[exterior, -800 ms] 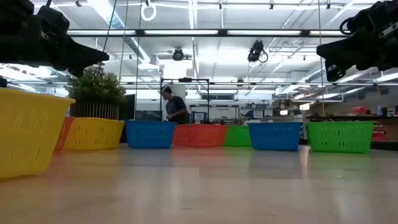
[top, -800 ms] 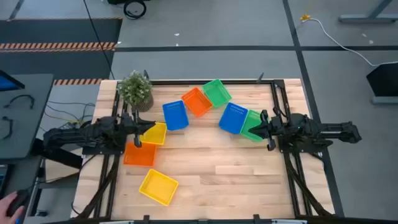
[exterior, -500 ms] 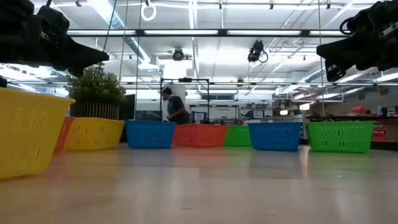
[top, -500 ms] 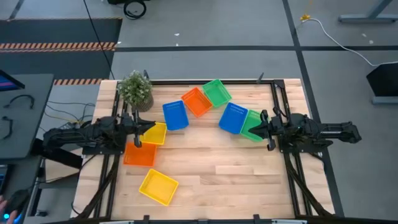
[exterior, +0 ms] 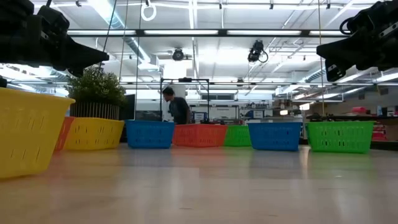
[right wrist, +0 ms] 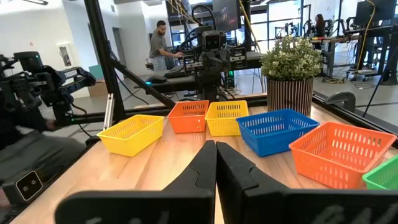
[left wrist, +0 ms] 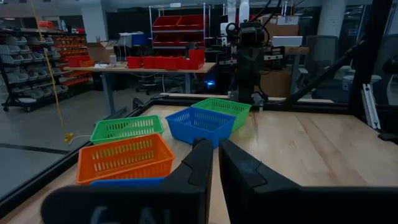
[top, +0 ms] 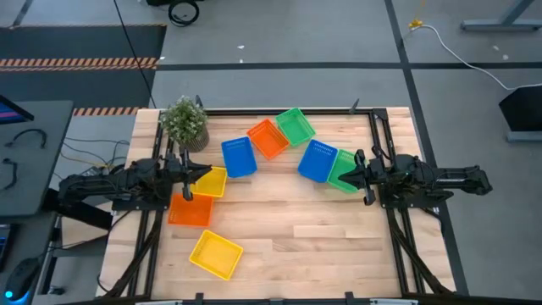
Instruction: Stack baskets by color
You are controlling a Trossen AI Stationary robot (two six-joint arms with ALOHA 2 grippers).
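Eight baskets rest on their bases on the wooden table. A yellow basket (top: 216,254) is near the front left, with an orange one (top: 190,209) and a second yellow one (top: 209,181) behind it. Across the far middle stand a blue (top: 239,157), an orange (top: 268,138) and a green basket (top: 295,125). At the right, a blue basket (top: 318,160) sits beside a green one (top: 343,170). My left gripper (top: 196,175) hangs shut above the yellow basket at the left. My right gripper (top: 345,176) hangs shut above the green basket at the right.
A potted plant (top: 185,121) stands at the table's far left corner. A dark frame rail (top: 279,111) runs along the far edge. Bare wood (top: 313,229) lies across the near middle and right. A person (exterior: 177,109) is in the room behind the table.
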